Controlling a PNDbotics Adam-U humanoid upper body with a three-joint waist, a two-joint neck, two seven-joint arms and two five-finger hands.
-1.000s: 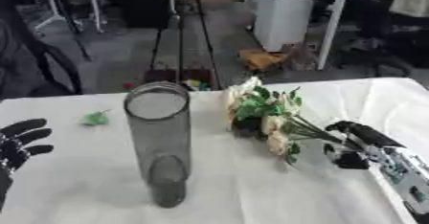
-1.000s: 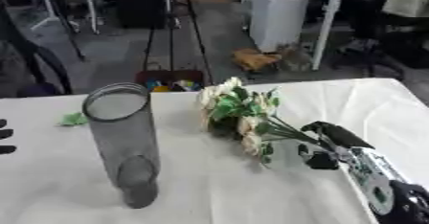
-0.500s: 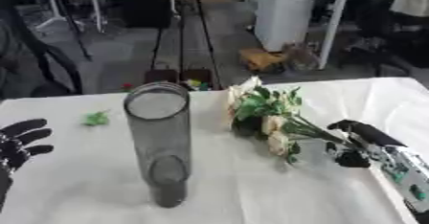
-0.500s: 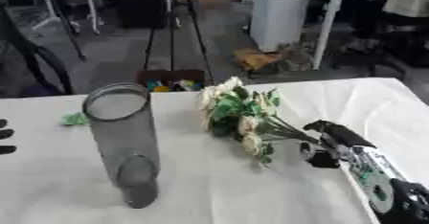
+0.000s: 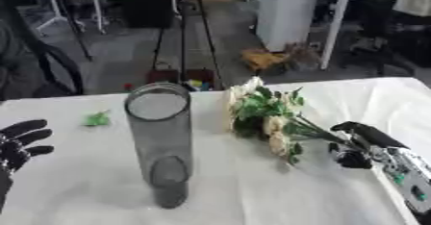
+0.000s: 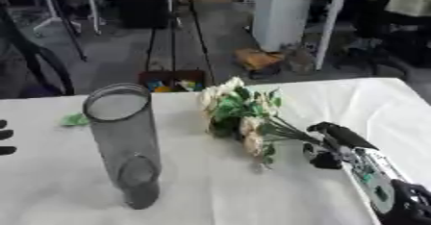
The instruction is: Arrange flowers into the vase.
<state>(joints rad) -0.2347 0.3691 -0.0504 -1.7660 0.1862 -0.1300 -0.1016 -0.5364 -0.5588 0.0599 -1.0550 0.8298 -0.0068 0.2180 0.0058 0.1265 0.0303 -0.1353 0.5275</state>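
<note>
Two hands frame the white table [image 5: 76, 190]. At its left edge the left hand [image 5: 19, 144] rests open, fingers spread. Just beyond lies a small green scrap [image 5: 97, 118]. A clear cylindrical vase [image 5: 160, 142] stands upright at centre-left. Right of it, the flowers [image 5: 265, 116] lie flat, with the right hand [image 5: 358, 144] curled around their stems.

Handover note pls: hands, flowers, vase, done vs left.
Right robot hand: at the stem ends of the flowers, fingers curled round them.
Left robot hand: idle and open at the left edge.
Vase: clear, upright on the white table, nothing in it, left of the flowers.
A green scrap lies beyond the left hand.
Done: stems reached. Left: lift the bunch and put it in the vase.
</note>
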